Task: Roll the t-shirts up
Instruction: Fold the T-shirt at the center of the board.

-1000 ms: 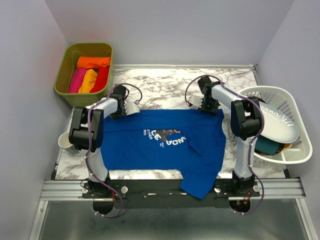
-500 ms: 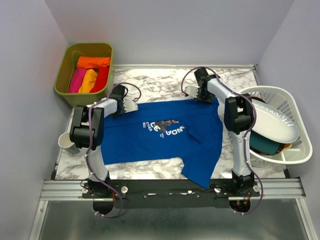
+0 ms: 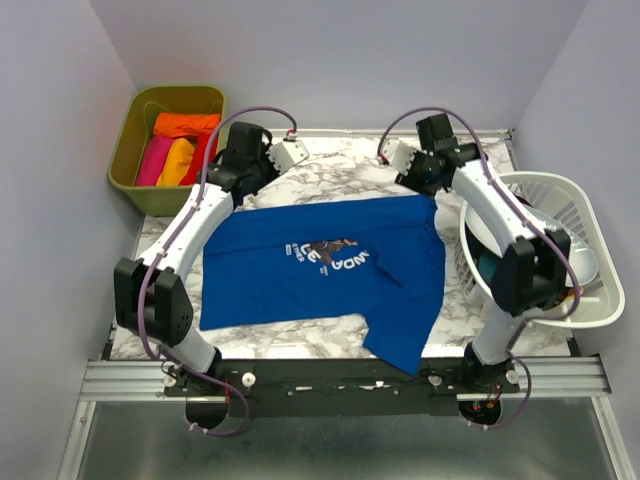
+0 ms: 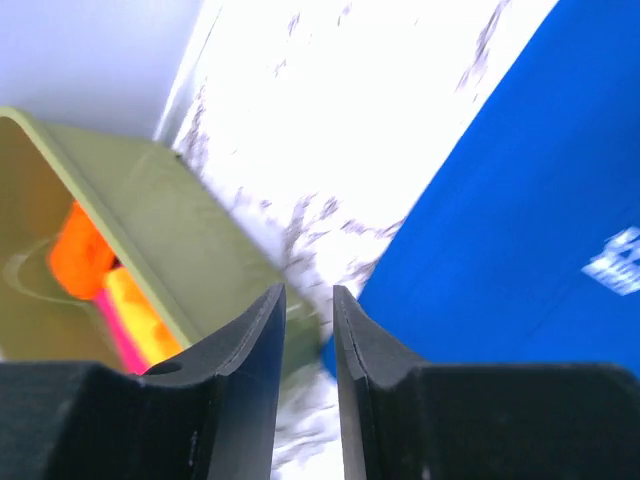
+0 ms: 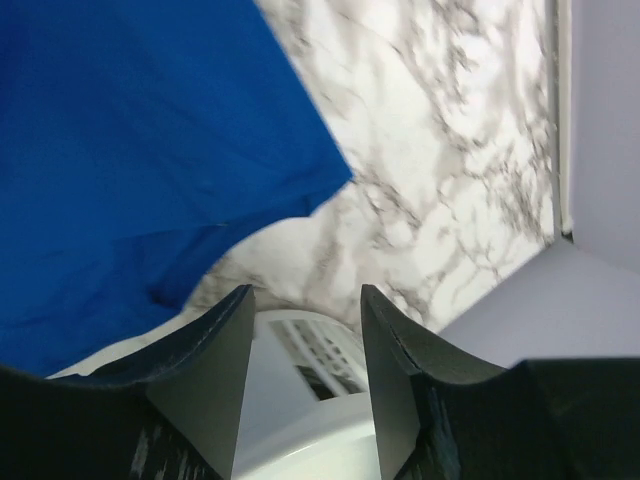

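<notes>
Looking down, I am seeing one royal blue t-shirt (image 3: pixel 320 270) lying spread on the marble tabletop (image 3: pixel 330 170), graphic facing up, its near right part drooping over the front edge. Four more t-shirts are sitting rolled in one olive bin (image 3: pixel 128 135) at the far left corner: one orange (image 3: pixel 187 124), one pink (image 3: pixel 155 160), one yellow (image 3: pixel 179 160), one red (image 3: pixel 205 158). I am holding both arms above the shirt's far edge. The left fingers (image 4: pixel 250 360) are standing slightly parted, gripping nothing, by the bin. The right fingers (image 5: pixel 210 350) are spread wider, also empty, by the shirt's far right corner. One white basket (image 3: pixel 590 215) is sitting at the right.
</notes>
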`<state>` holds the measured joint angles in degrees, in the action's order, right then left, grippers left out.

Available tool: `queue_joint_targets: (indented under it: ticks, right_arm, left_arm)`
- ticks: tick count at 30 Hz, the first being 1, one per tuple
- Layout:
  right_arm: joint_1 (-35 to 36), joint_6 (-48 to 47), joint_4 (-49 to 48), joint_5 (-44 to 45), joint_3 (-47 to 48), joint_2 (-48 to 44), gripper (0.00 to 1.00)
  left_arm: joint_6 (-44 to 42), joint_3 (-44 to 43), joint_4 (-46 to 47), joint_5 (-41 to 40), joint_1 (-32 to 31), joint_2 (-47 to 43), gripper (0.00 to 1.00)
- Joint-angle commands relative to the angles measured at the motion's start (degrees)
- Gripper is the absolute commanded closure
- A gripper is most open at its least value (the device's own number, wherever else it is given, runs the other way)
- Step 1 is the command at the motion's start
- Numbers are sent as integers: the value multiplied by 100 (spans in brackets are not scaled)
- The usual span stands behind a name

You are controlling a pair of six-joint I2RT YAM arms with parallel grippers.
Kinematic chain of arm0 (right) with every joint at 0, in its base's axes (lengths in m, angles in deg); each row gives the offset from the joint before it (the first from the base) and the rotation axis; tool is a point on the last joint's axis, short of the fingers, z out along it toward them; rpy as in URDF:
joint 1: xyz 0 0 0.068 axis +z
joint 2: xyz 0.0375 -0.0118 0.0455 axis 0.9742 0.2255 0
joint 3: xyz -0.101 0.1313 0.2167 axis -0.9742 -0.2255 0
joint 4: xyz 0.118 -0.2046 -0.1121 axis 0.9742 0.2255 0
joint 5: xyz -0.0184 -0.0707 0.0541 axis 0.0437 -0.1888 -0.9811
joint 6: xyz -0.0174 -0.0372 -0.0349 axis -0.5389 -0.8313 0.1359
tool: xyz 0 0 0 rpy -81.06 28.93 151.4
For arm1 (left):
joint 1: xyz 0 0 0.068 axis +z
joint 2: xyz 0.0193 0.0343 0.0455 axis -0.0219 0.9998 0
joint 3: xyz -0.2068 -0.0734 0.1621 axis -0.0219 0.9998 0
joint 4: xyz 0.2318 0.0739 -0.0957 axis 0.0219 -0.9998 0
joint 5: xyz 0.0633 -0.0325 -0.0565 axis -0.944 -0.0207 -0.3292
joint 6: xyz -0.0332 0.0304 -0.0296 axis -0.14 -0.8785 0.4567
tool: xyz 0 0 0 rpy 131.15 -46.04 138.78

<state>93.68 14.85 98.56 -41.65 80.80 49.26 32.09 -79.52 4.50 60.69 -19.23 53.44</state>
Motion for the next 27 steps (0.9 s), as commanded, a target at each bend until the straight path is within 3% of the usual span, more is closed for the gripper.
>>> queue_joint_targets:
  ticks: [1,4,9,16,21,27]
  right_arm:
    - [727,-37,250,-1468,-1074,-810,45]
    - [1254,-336,408,-2039,-1558,-1250,46]
    - [1896,-584,689,-2128,-1569,-1129,49]
    - [2143,-820,787,-2032,-1628,-469,52]
    - [2152,-944,620,-2092,-1664,-92,54]
    - [2179,-821,892,-1769,-1207,541,57]
  left_arm:
    - [2600,-216,-609,1049,40,-273,63]
    - [3315,-5,-415,1312,75,-668,61]
    - [3573,434,-99,1339,75,-1328,57]
    - [3239,1172,-195,1356,180,-1829,55]
    - [3125,1533,-353,2024,821,-1979,55]
    - [2941,1647,-371,2174,1024,-2286,54]
